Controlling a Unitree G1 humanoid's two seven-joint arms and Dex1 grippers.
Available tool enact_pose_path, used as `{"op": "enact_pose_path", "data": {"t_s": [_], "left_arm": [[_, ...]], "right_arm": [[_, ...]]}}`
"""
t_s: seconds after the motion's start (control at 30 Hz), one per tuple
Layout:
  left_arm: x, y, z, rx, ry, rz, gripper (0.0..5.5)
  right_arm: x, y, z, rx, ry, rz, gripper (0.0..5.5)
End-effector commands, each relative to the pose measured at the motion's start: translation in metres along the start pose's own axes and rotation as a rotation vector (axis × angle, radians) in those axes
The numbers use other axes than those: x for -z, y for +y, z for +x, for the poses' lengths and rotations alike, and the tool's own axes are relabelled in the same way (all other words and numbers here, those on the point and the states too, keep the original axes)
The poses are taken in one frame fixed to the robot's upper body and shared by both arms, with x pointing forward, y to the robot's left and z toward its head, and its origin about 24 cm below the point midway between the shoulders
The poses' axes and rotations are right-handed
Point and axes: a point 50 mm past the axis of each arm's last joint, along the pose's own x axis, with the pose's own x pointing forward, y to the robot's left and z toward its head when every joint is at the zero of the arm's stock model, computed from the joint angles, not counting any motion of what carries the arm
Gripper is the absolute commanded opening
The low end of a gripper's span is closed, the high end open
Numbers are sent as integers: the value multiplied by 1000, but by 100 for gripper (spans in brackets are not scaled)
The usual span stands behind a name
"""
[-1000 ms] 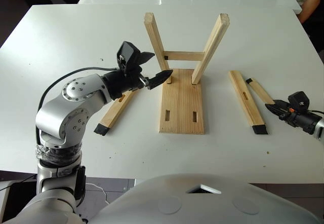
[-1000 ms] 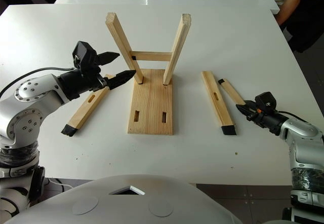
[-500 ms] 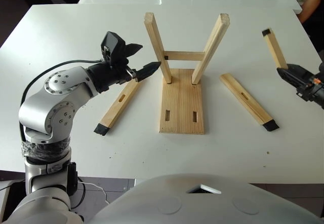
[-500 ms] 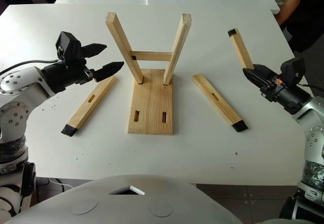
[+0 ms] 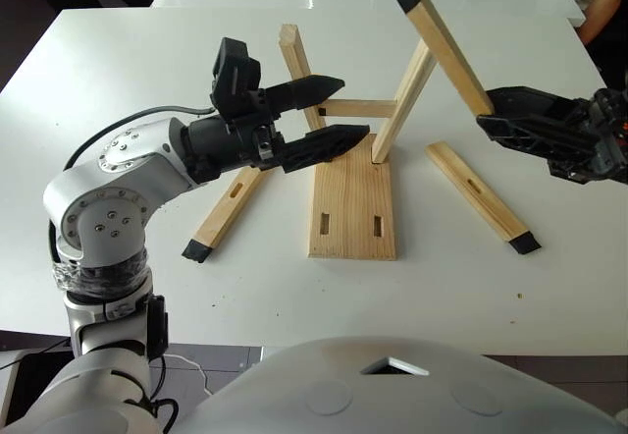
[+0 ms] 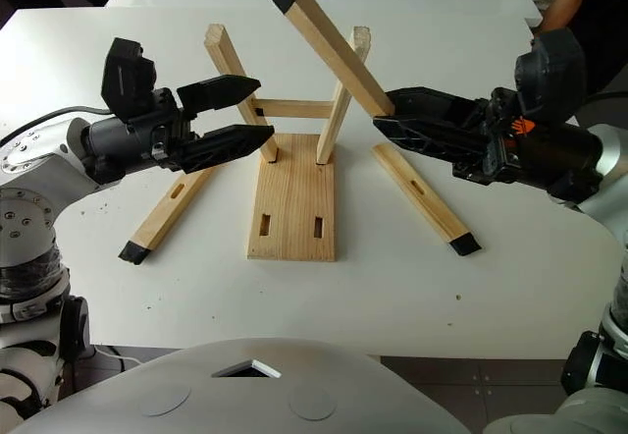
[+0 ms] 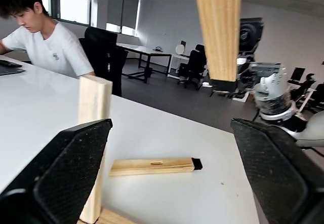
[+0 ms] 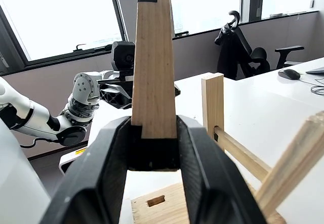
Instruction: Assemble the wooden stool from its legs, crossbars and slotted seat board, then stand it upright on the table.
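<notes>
1. The seat board (image 5: 353, 203) lies flat at the middle of the worktop (image 5: 147, 71). Its two near slots (image 5: 324, 223) are empty, so I judge the stool about half built, with the second pair of legs yet to go in.
2. The left loose leg (image 5: 228, 208) lies on the worktop just left of the board. The right loose leg (image 5: 481, 196) lies a little off to the board's right. Neither hand touches them.
3. The left hand (image 5: 353, 110) hovers over the board's far left corner. Its fingers are spread wide and grasp nothing. The arm bends in from the left, with the fingers pointing right.
4. The right hand (image 5: 488, 125) is clamped on the lower end of a wooden bar (image 5: 442, 36), which is held well off the worktop. The bar slants up and away to the far left, black-capped end uppermost. It is a crossbar.
   - The next move, as I read it, is to pass the bar to the left hand.
   - The free left hand is to take hold of the bar's upper part.
5. Farthest off, the left standing leg (image 5: 291, 46) and right standing leg (image 5: 407, 95) stand in the board's far slots. A crossbar (image 5: 368, 108) joins them.
</notes>
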Motion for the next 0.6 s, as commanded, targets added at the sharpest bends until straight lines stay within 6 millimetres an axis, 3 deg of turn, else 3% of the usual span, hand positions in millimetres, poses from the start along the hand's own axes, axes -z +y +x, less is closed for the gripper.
{"op": "enact_pose_path", "data": {"t_s": [0.03, 0.3, 0.6], "left_arm": [[-19, -16, 10, 106, -112, -13, 434], [-31, -28, 20, 156, -174, -31, 434], [-19, -31, 31, 168, -70, -1, 434]], "right_arm": [[-13, 2, 5, -77, 1, 24, 133], [4, 3, 10, -122, 86, 84, 133], [15, 6, 18, -165, 144, 86, 133]]}}
